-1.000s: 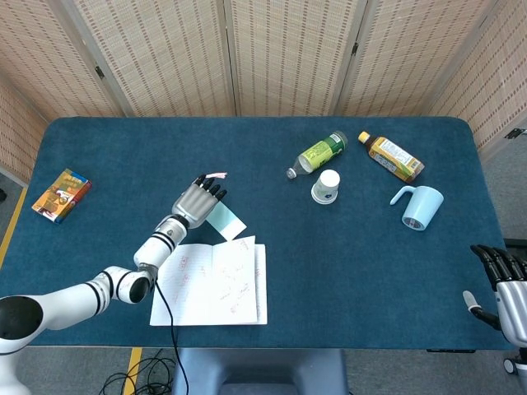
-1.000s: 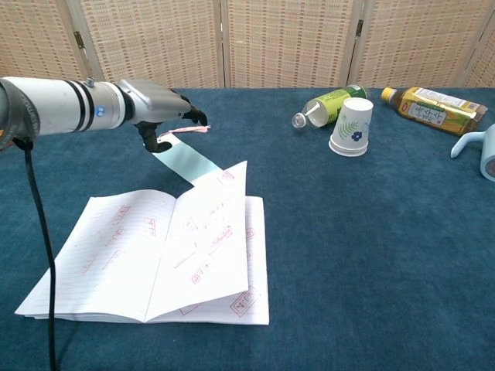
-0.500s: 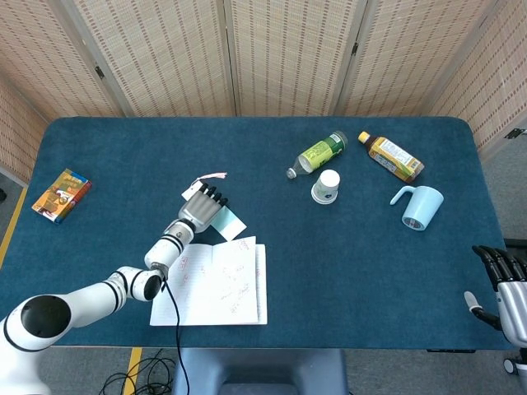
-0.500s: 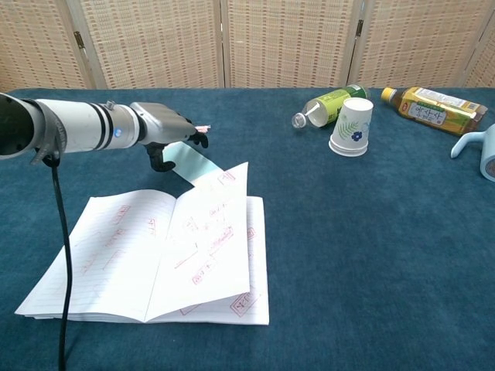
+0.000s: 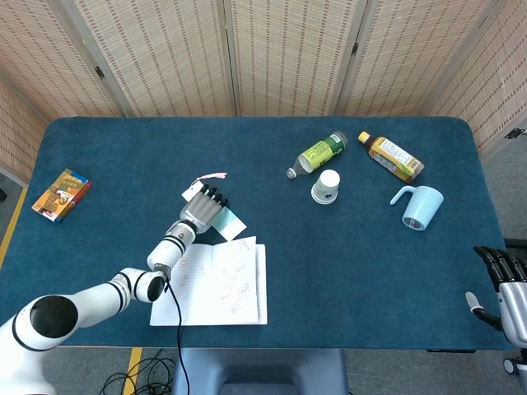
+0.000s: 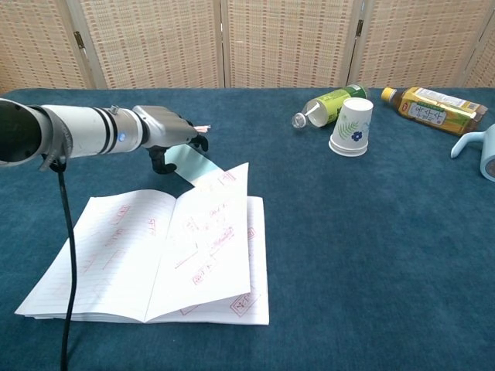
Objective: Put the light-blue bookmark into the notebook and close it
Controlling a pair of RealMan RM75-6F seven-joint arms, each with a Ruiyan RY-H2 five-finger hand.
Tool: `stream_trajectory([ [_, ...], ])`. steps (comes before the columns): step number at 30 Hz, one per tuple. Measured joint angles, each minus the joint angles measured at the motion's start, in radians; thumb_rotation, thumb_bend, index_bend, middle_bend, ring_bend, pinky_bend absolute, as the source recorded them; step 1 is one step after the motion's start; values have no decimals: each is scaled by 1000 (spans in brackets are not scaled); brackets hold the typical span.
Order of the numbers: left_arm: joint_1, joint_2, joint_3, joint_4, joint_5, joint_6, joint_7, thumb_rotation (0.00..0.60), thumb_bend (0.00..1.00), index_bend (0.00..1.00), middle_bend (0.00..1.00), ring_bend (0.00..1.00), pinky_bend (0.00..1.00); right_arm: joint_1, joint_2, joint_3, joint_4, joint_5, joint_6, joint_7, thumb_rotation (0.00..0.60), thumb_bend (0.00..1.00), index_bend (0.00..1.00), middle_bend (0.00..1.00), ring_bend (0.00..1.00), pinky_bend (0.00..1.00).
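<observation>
Dark blue table cloth (image 5: 272, 156). Colourful small box (image 5: 60, 194) near left edge, flat. Green-label clear bottle (image 5: 316, 154) lying on side. White paper cup (image 5: 326, 186) upside down, just beside it. Amber bottle with yellow label (image 5: 392, 156) lying further right. Light-blue mug (image 5: 417, 206) on its side, near right edge. Woven folding screens (image 5: 280, 53) behind table.

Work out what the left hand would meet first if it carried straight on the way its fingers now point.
Probably nothing soon: the left hand, over the light-blue bookmark, points up-table past its pink tassel over bare table. Depth is unclear.
</observation>
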Motion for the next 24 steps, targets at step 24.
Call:
stream_trajectory([
  [24, 15, -5, -15, -12, 41, 26, -57, 600, 520, 124, 166, 49, 93, -4, 2, 1, -2, -1, 6, -1, 600, 226, 136, 177, 141, 205],
])
